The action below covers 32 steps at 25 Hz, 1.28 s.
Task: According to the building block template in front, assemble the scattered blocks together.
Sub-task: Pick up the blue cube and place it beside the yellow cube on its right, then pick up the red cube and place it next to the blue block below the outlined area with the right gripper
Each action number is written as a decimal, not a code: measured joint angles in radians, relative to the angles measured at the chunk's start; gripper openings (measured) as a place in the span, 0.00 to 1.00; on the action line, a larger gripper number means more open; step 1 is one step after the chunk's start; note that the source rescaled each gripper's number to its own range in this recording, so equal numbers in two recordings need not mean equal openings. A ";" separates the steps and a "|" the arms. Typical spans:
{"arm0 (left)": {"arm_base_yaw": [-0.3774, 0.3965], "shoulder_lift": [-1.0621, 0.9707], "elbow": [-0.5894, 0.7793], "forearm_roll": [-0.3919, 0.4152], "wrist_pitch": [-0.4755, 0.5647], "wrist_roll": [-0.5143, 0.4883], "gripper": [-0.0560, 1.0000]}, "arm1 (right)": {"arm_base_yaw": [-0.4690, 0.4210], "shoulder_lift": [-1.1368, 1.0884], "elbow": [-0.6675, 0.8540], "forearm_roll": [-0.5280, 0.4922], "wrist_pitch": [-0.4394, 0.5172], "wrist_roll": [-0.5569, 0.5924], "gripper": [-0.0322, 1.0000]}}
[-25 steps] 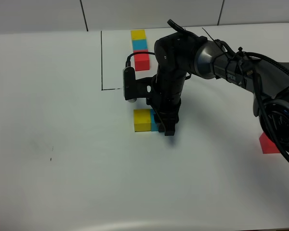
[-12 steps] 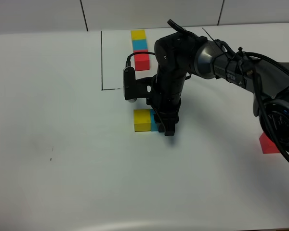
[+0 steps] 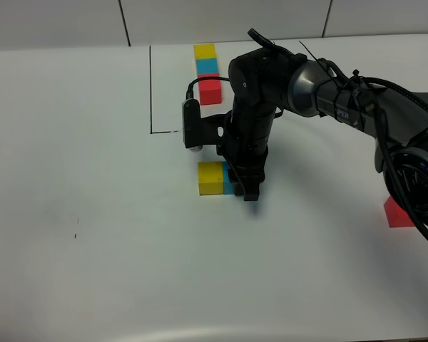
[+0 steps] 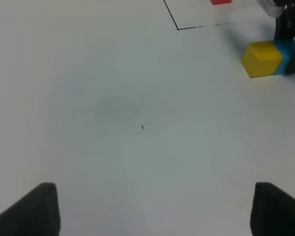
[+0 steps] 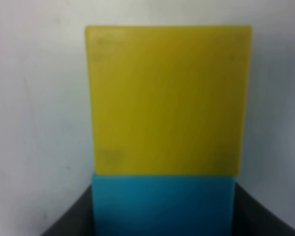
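R claw [image 3: 248, 188] clamped on blue cube [image 5: 162, 204], butted vs yellow cube [image 3: 211, 177] on desk [image 3: 93, 214], near template [image 3: 208, 71]. L claw [image 4: 160, 209] open, empty. Tip: check faces flush, release gently, lift straight up. Remaining: red cube [image 3: 398, 212], far right.

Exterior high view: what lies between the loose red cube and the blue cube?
In the exterior high view, only the right tool, closed on the blue cube; from there to the red cube the table is bare.
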 joint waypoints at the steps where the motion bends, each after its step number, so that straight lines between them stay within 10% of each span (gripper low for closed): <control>1: 0.000 0.000 0.000 0.000 0.000 0.000 0.69 | 0.000 0.000 0.000 -0.001 0.000 0.000 0.05; 4: 0.000 0.000 0.000 0.000 0.000 0.000 0.69 | 0.000 0.000 0.000 -0.001 0.000 0.001 0.10; 12: 0.000 0.000 0.000 0.000 0.000 0.000 0.69 | -0.019 -0.055 0.001 -0.025 0.059 0.124 0.62; 32: 0.000 0.000 0.001 0.000 0.000 0.001 0.69 | -0.458 -0.638 0.791 -0.075 -0.284 0.956 0.67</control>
